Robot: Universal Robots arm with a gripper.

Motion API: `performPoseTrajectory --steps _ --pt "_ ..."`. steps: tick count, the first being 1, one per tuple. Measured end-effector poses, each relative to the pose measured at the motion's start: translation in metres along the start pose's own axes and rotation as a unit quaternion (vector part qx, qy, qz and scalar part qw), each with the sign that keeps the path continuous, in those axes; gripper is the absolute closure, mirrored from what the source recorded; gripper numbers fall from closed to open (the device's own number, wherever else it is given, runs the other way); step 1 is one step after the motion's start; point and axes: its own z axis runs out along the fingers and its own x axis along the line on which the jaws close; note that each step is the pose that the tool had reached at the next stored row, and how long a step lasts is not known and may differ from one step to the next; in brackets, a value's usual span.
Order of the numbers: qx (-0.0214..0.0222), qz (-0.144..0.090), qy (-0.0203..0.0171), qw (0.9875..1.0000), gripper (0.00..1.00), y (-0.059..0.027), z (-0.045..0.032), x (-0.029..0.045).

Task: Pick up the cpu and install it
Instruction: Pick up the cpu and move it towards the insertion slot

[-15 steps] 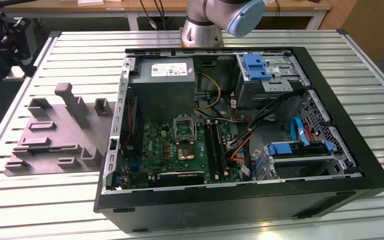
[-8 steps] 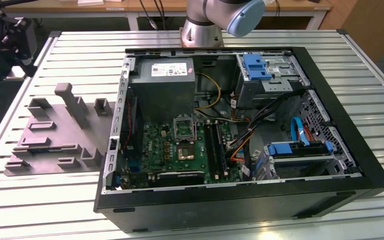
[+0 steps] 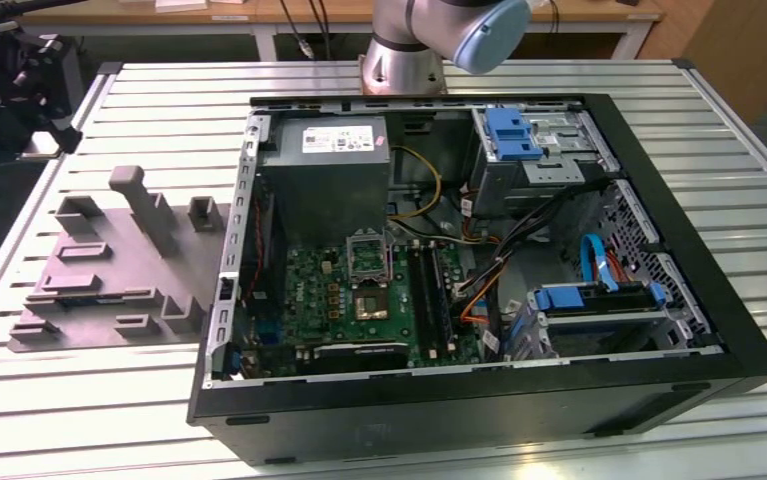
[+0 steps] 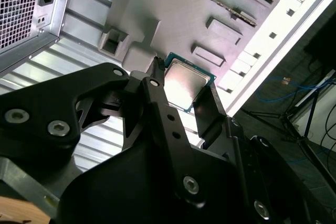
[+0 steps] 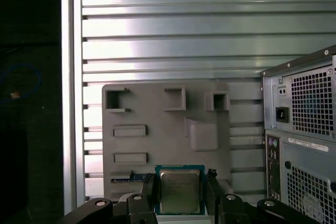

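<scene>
Claw (image 5: 180, 183) grips cpu (image 5: 179, 192); grey fixture (image 5: 168, 142) in bkgd.

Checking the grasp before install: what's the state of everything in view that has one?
Small silvery square cpu: gripped, held above the grey plastic fixture.
Black pincer: shut on the cpu.
Black computer case: lying flat, side open.
Metal-framed rectangular socket: lid state unclear.

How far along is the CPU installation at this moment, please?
Done: the cpu looks lifted off the grey fixture, which lies beneath it in both wrist views. In hand: the gripper is shut on the cpu's edges, above the fixture. Left: the installing. In the exterior view, the metal-framed socket inside the computer case appears to hold no cpu yet.
</scene>
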Motion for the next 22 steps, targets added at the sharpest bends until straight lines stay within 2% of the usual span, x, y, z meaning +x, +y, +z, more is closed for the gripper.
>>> performPoseTrajectory --steps 6,22 --pt "-0.0001 0.000 0.0000 1.0000 0.53 0.0002 0.0001 -0.0040" --pt "-0.0001 0.000 0.0000 1.0000 0.53 0.0004 0.0002 -0.0076"
